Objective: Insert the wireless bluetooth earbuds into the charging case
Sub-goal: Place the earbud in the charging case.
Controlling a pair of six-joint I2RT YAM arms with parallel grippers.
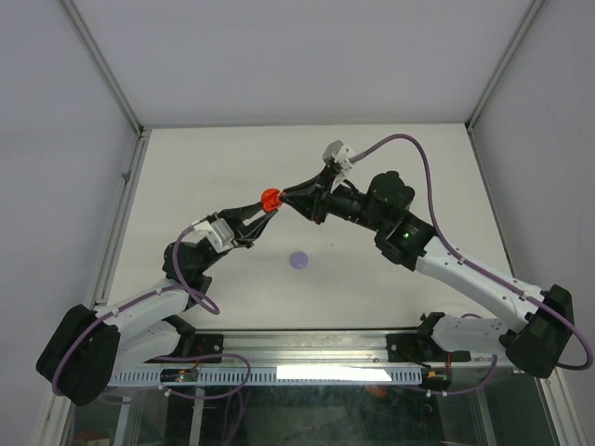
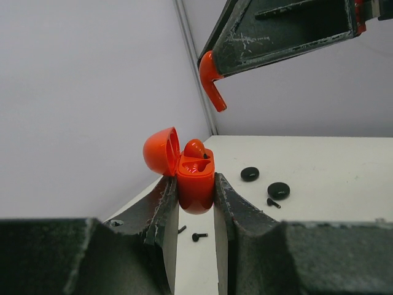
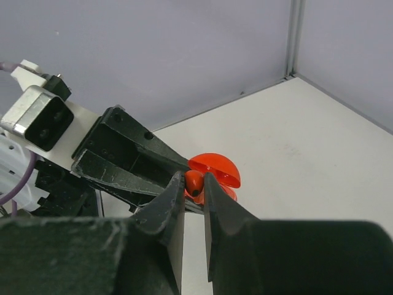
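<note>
Though apart — two earbuds [image 2: 210, 80] [image 2: 195, 148], one case [image 2: 195, 187]

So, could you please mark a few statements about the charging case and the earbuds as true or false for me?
1. The left end effector grips the red charging case, lid open. True.
2. The right end effector is empty. False: it pinches a red earbud.
3. The case already holds another earbud. True.
4. The pinched earbud touches the case. False: it hangs above it, apart.
</note>
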